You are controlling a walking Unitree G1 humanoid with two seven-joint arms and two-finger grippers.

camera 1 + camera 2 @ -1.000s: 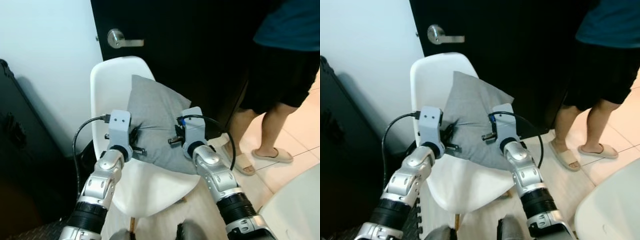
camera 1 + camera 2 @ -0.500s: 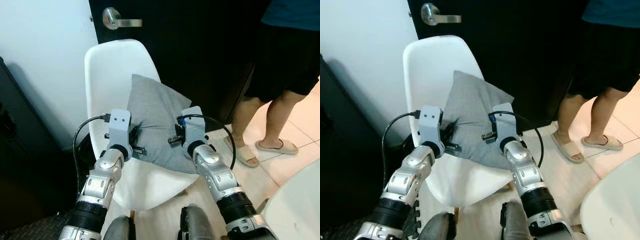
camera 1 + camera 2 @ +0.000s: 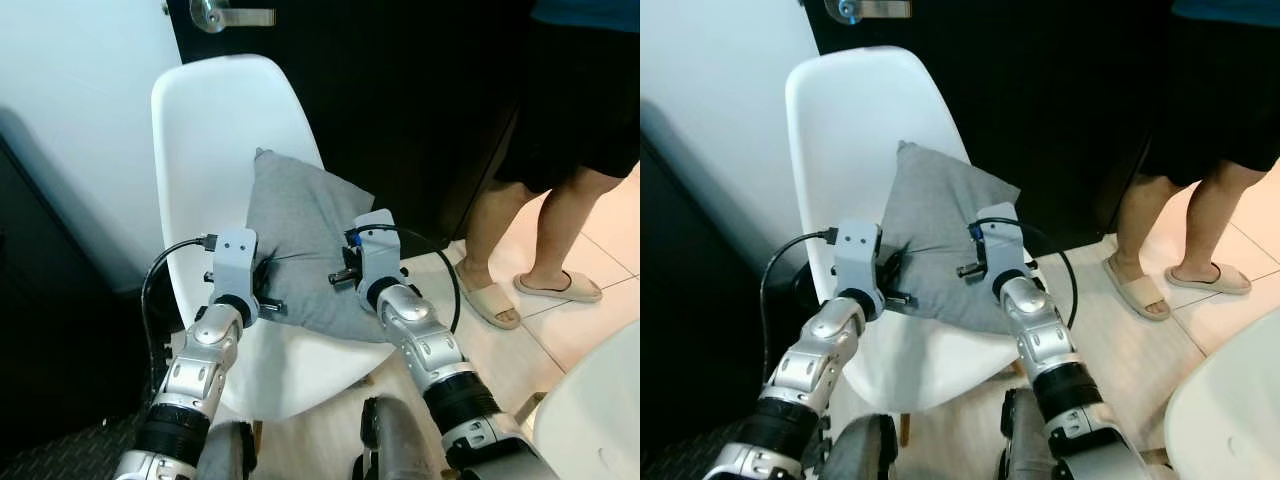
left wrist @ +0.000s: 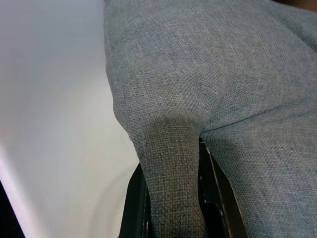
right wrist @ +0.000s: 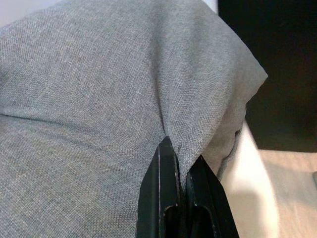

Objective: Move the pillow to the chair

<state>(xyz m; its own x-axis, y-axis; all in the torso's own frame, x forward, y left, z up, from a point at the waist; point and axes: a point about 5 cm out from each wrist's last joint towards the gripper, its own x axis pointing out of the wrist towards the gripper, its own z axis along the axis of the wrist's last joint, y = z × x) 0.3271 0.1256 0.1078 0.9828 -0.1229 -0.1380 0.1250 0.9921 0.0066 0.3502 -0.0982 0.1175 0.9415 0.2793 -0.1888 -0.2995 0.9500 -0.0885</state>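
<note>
The gray pillow (image 3: 300, 240) is in the middle of the frame, right over the seat of the white chair (image 3: 210, 130). It leans back toward the chair's back. The left end effector (image 4: 171, 198) is clamped on a fold of the pillow's cloth. The right end effector (image 5: 181, 198) is pinched tight on another fold near the pillow's edge. A person (image 3: 560, 130) stands at the upper right, beside a black door (image 3: 380, 90).

This looks like the last step: putting the pillow down on the chair. Next, both end effectors should let go of the cloth and pull back gently, so the pillow does not slide off.
</note>
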